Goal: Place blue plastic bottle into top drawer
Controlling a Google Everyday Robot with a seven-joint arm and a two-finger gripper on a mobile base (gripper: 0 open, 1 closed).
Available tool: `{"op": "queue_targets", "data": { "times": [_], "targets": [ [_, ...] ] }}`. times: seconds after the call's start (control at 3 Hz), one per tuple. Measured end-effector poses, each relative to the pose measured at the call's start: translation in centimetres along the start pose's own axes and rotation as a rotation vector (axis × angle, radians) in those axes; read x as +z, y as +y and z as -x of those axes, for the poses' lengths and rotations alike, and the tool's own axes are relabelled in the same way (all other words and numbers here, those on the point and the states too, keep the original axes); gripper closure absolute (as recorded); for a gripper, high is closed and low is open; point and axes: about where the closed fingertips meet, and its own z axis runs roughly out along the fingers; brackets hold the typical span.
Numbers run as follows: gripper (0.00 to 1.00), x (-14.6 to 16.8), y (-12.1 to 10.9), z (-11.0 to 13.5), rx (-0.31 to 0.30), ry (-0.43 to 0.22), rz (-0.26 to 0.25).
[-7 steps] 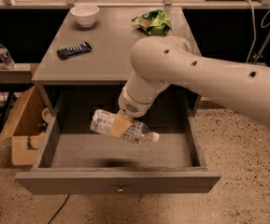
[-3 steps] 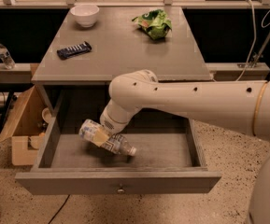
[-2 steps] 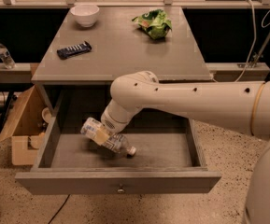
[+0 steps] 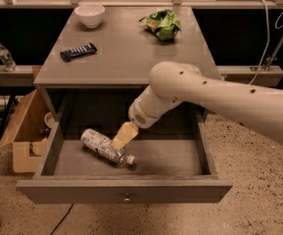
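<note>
The top drawer (image 4: 82, 191) of the grey cabinet is pulled wide open, with its small round knob (image 4: 127, 198) at the front. The blue plastic bottle (image 4: 98, 143) lies on its side on the drawer floor at the left, with its white cap (image 4: 130, 159) pointing to the front right. My gripper (image 4: 123, 136) hangs from the white arm (image 4: 190, 94) inside the drawer. It is just above the bottle's cap half and overlaps it in this view.
On the cabinet top stand a white bowl (image 4: 89, 13), a green snack bag (image 4: 161, 23) and a dark wrapped bar (image 4: 78, 52). A small clear water bottle (image 4: 5, 57) stands on the ledge at left. An open cardboard box (image 4: 26, 131) sits left of the drawer.
The bottle went down and left into the drawer and now rests on its floor. The arm has also gone down and shifted right, with the gripper over the bottle.
</note>
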Motion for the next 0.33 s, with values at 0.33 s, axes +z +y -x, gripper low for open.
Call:
{"op": "queue_targets", "data": {
  "times": [0.33],
  "targets": [
    [0.0, -4.81, -0.95, -1.71, -0.031, -0.014, 0.0]
  ]
}}
